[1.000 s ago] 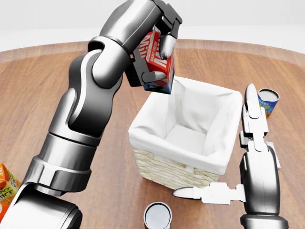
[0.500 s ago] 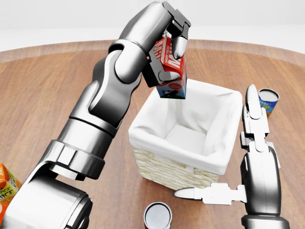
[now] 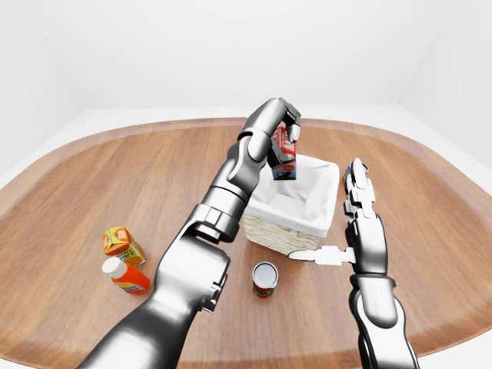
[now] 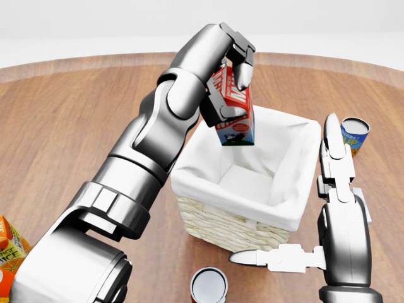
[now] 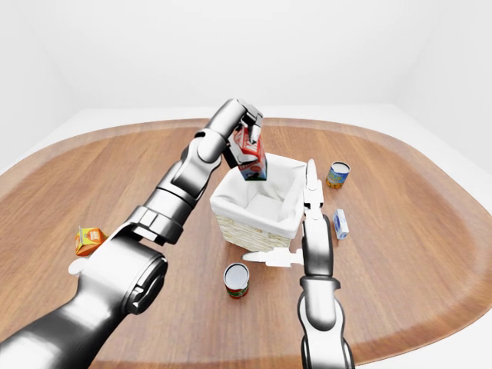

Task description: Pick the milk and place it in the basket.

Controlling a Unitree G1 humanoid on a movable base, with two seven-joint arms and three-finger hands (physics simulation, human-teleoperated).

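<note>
The left hand (image 4: 232, 79) has its fingers closed round the milk (image 4: 235, 113), a red-and-white carton carried tilted in the air over the top-left part of the basket (image 4: 189, 170) in the head view. The carton's lower end hangs above the white cloth lining rather than inside it — a position that suits a drop or a short lowering into the open middle, so the placing looks close but not yet done.

The right hand (image 4: 315, 208) holds nothing; its fingers are spread, one pointing up beside the basket's right wall and another stretched out along its near edge, perhaps to keep clear of the carton's path.

Elsewhere on the wooden desk (image 3: 92, 177) lie things the task leaves alone — an orange carton (image 3: 121, 242), a bottle (image 3: 127, 277), a red can (image 3: 264, 278) and a blue can (image 5: 337, 174).
</note>
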